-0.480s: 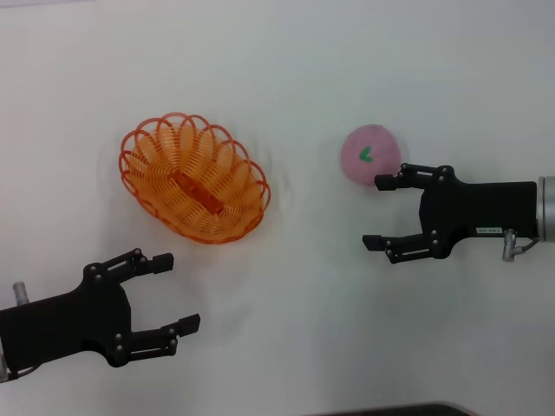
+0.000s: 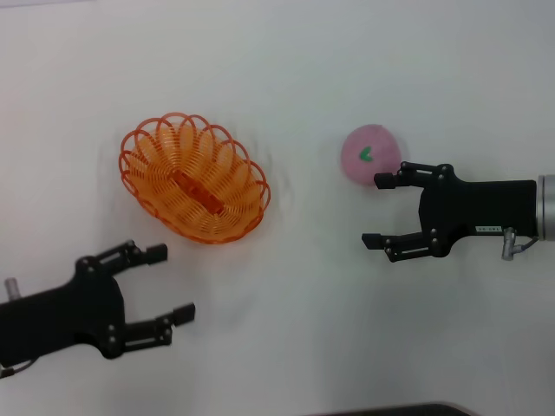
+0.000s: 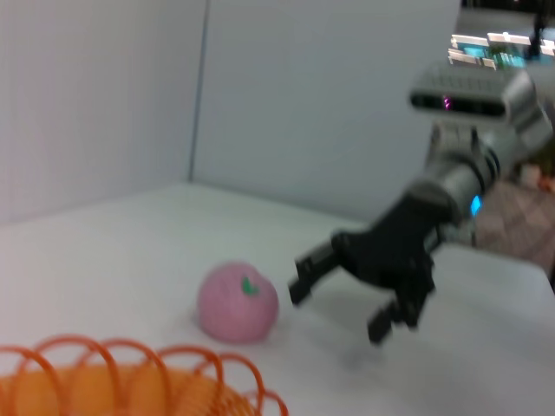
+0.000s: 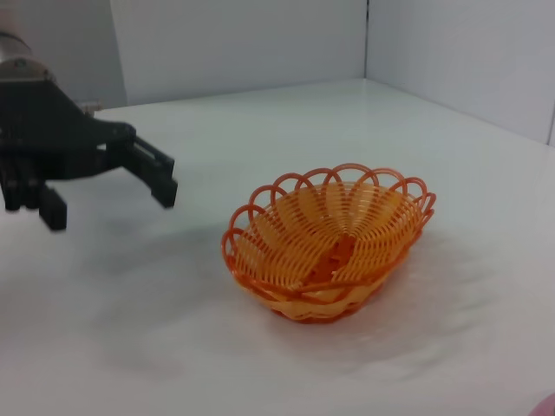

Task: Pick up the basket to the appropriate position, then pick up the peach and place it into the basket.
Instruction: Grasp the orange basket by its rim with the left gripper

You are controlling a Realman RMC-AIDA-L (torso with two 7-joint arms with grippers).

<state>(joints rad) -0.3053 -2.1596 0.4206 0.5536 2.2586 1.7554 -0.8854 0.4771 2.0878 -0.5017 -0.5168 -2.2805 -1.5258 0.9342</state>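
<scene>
The orange wire basket [image 2: 194,177] rests on the white table left of centre, with nothing in it; it also fills the middle of the right wrist view [image 4: 329,243]. A pink peach [image 2: 369,156] with a green leaf mark lies on the table to the right, also seen in the left wrist view [image 3: 238,302]. My left gripper [image 2: 171,282] is open, near and to the left of the basket, apart from it. Just near of the peach, my right gripper [image 2: 375,211] stands open, its far finger close beside the fruit.
The white tabletop [image 2: 303,329] runs under everything, with walls behind it in the wrist views. A dark edge [image 2: 399,409] shows at the near side of the head view.
My left gripper has shifted a little toward the far left, still apart from the basket. The right gripper, the basket and the peach have not moved.
</scene>
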